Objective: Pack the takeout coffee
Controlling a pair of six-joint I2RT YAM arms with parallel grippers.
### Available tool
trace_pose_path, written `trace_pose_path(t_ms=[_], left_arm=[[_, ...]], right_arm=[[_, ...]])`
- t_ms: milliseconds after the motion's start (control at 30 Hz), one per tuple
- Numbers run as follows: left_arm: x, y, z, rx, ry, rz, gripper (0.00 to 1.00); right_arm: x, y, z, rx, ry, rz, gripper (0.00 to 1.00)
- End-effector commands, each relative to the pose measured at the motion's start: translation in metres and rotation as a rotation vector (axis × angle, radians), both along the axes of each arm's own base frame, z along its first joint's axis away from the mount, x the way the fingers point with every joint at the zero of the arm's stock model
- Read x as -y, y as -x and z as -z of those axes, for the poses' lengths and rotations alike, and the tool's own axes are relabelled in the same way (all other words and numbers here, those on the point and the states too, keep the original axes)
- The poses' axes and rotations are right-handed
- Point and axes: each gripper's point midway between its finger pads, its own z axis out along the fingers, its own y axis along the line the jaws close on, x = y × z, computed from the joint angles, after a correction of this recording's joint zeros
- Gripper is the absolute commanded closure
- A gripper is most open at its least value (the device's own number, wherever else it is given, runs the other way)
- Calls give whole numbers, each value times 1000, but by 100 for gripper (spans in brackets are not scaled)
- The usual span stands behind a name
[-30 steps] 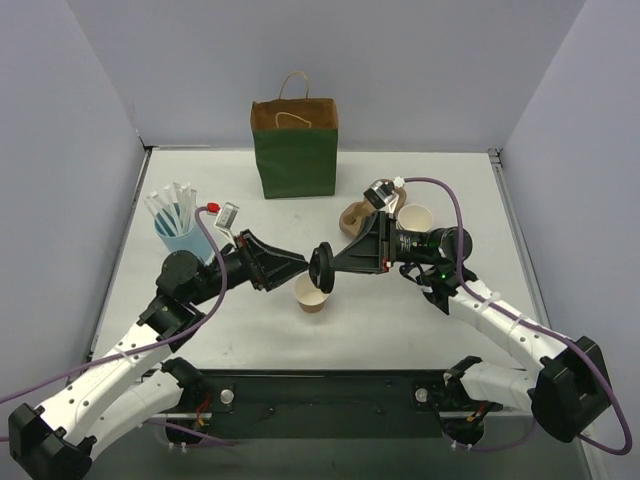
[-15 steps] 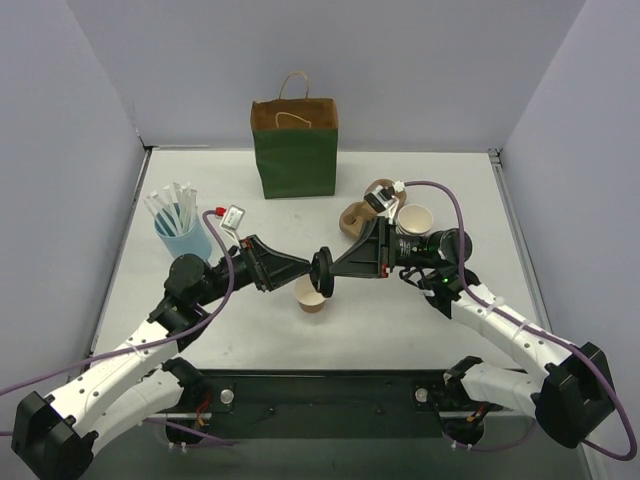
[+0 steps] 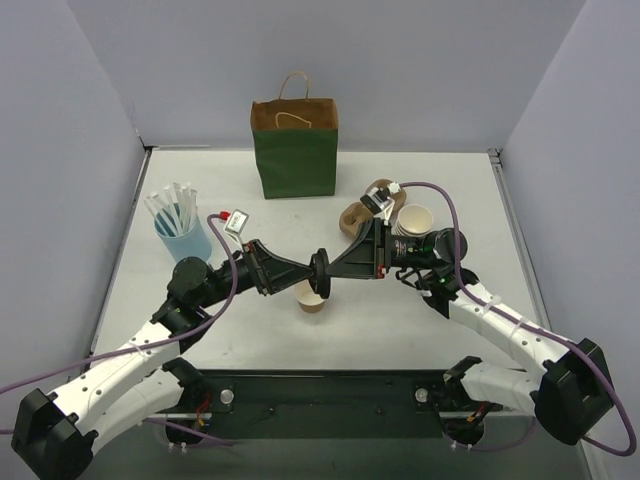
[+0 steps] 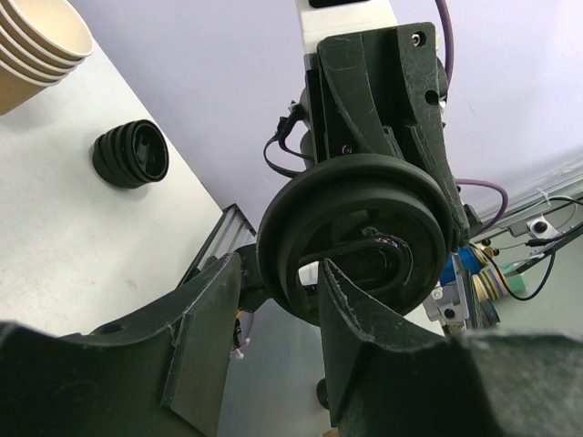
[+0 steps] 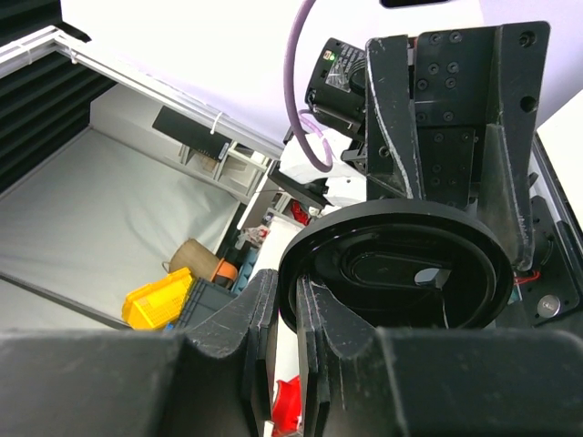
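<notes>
A black lid (image 4: 355,228) is pinched by the right gripper (image 5: 287,305) and loosely straddled by the part-open left gripper (image 4: 278,296) above the unlidded paper cup (image 3: 312,299) mid-table; nothing is yet packed in the far bag (image 3: 295,160)

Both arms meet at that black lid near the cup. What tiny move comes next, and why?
Probably the left fingers close onto the black lid. They straddle its rim with gaps showing, while the right fingers pinch its opposite edge near the open cup.
</notes>
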Motion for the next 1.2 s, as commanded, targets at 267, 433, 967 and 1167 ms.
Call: trace_pose_path(t_ms=[267, 433, 967, 1167], left_arm=[[-5, 12, -22, 75, 52, 18, 79], [-8, 11, -24, 83, 38, -3, 100], [-82, -34, 50, -3, -756, -379, 100], [-93, -47, 67, -66, -970, -392, 100]], right_arm=[[1, 4, -14, 97, -56, 10, 86], [0, 1, 2, 69, 6, 24, 74], [70, -56, 128, 65, 816, 489, 21], [100, -63, 164, 65, 1019, 567, 17]])
